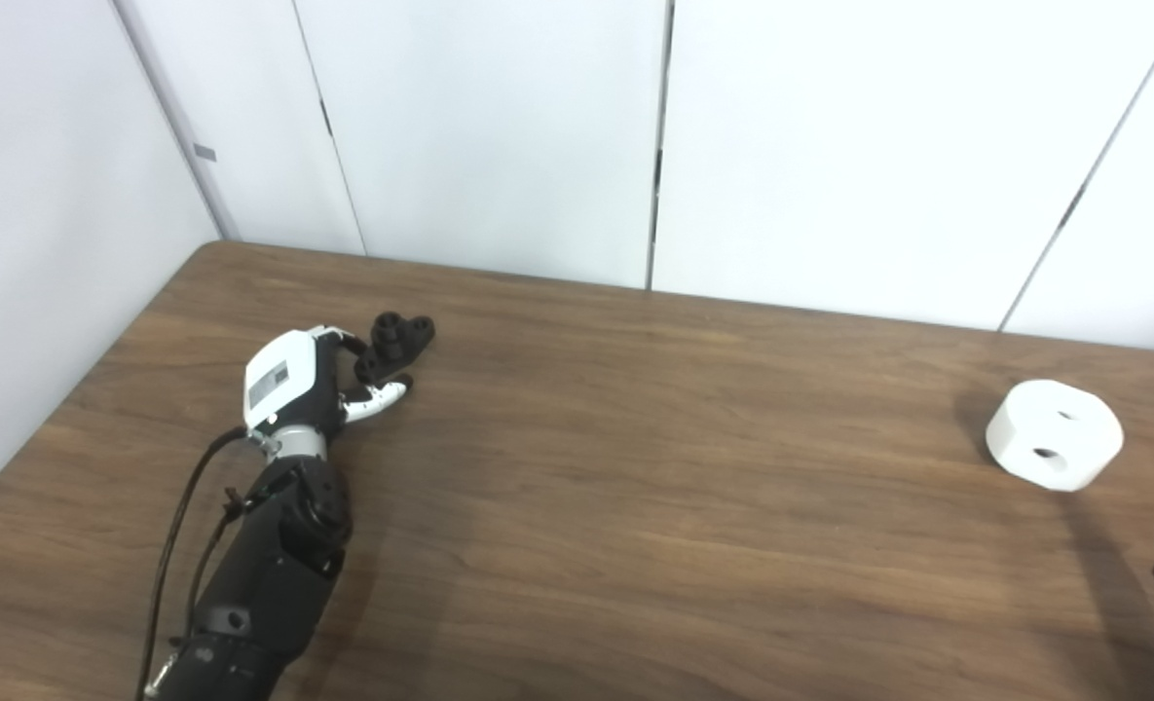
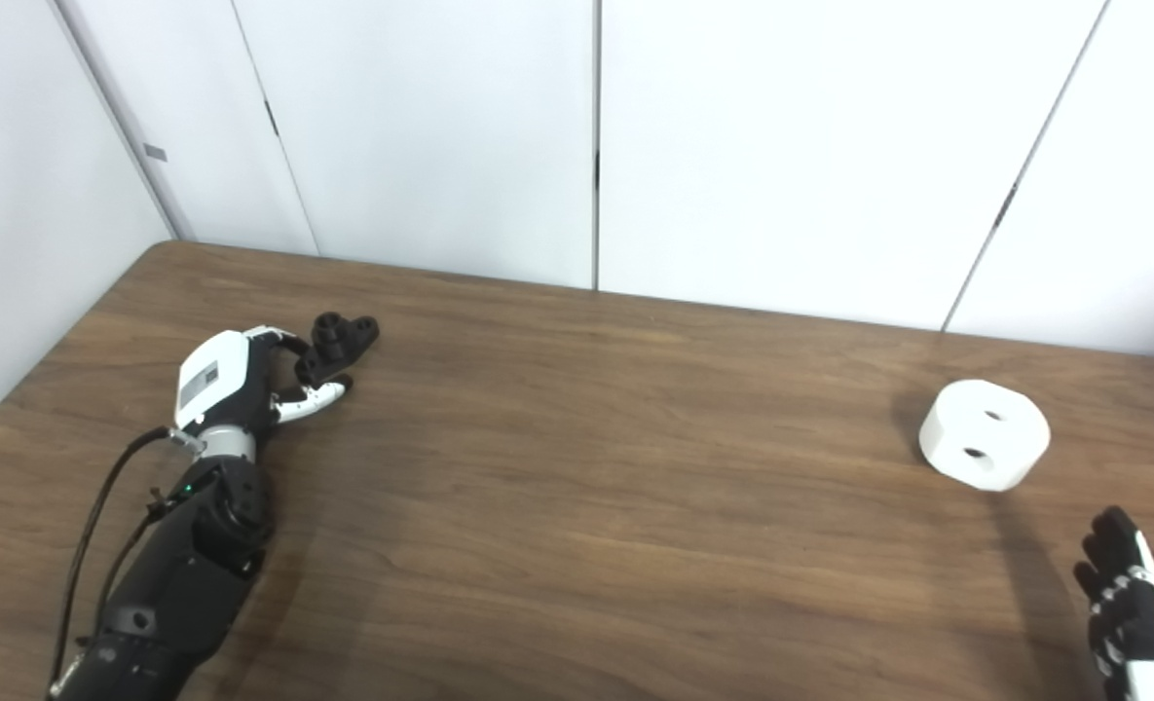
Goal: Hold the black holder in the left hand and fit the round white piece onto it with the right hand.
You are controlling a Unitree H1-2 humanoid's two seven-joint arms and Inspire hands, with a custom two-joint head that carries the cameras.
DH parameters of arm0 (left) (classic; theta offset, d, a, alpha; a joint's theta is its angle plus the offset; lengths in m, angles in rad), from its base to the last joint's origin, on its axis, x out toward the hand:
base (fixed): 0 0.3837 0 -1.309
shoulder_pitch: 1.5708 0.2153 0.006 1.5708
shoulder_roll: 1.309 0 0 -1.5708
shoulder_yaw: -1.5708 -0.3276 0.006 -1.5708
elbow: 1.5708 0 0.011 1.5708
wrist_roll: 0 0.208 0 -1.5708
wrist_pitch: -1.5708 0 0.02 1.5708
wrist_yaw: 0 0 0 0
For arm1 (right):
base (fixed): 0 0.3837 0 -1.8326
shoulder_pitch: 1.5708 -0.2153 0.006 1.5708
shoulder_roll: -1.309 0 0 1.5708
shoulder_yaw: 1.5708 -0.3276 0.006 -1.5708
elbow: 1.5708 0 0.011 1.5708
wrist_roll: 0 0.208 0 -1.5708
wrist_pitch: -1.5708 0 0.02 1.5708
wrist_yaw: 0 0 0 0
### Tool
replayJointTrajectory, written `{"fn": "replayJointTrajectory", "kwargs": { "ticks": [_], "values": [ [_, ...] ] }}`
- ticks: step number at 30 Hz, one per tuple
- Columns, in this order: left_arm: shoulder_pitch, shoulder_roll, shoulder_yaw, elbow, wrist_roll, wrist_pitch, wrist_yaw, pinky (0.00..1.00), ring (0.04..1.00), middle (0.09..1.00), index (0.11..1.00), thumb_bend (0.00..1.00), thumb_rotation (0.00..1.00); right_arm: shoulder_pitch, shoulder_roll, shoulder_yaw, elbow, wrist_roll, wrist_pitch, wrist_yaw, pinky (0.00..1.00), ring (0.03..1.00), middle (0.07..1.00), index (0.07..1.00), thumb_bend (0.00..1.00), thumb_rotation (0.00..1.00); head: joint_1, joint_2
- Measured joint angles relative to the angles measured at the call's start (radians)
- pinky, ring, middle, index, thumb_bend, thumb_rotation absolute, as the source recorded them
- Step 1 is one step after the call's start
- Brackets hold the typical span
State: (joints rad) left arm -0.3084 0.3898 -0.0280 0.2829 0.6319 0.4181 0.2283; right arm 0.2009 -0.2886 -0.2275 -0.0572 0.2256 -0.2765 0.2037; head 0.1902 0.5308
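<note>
Two hands apart — left hand (image 1: pixel 309 380) at black holder (image 1: pixel 396 343).

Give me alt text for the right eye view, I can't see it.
The robot's left hand reaches a small black holder on the far left of a brown table, fingers at it, grip unclear. The round white piece, with two holes on top, sits alone at the right. The open right hand is below it, not touching.
</note>
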Motion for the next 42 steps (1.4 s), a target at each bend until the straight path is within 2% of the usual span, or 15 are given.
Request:
{"fn": "replayJointTrajectory", "kwargs": {
  "ticks": [14, 17, 19, 28, 37, 42],
  "values": [
    [-0.002, 0.009, -0.014, 0.0, 0.002, -0.006, 0.015, 0.97, 0.924, 0.846, 0.57, 0.78, 0.23, 0.0, 0.0, 0.0, 0.0, 0.007, 0.0, 0.002, 1.0, 1.0, 0.988, 0.975, 0.6, 0.94, 0.0, 0.008],
    [-0.002, 0.009, -0.015, 0.002, 0.002, -0.013, 0.033, 0.97, 0.917, 0.836, 0.507, 0.58, 0.1, 0.0, 0.0, 0.0, 0.0, 0.007, 0.0, 0.002, 1.0, 1.0, 0.987, 0.976, 0.61, 0.94, -0.002, 0.009],
    [-0.002, 0.009, -0.015, 0.006, 0.002, -0.024, 0.043, 0.96, 0.907, 0.824, 0.493, 0.53, 0.08, 0.0, 0.0, 0.0, 0.0, 0.007, 0.0, 0.002, 1.0, 0.999, 0.985, 0.975, 0.61, 0.95, -0.002, 0.009],
    [-0.024, 0.009, -0.024, 0.06, 0.007, -0.046, 0.11, 0.92, 0.862, 0.772, 0.489, 0.52, 0.05, 0.001, 0.0, 0.0, 0.0, 0.007, -0.002, 0.003, 1.0, 1.0, 0.996, 0.982, 0.61, 0.95, 0.0, 0.012],
    [-0.029, 0.009, -0.031, 0.07, 0.008, -0.044, 0.122, 0.9, 0.851, 0.764, 0.488, 0.52, 0.04, 0.002, 0.0, 0.0, -0.001, 0.02, -0.002, 0.006, 1.0, 1.0, 0.989, 0.976, 0.61, 0.94, -0.002, 0.012],
    [-0.029, 0.009, -0.031, 0.074, 0.005, -0.065, 0.132, 0.87, 0.841, 0.757, 0.487, 0.52, 0.04, 0.003, 0.0, 0.0, -0.003, 0.02, 0.0, 0.006, 1.0, 1.0, 0.989, 0.983, 0.62, 0.95, -0.009, 0.015]
  ]
}}
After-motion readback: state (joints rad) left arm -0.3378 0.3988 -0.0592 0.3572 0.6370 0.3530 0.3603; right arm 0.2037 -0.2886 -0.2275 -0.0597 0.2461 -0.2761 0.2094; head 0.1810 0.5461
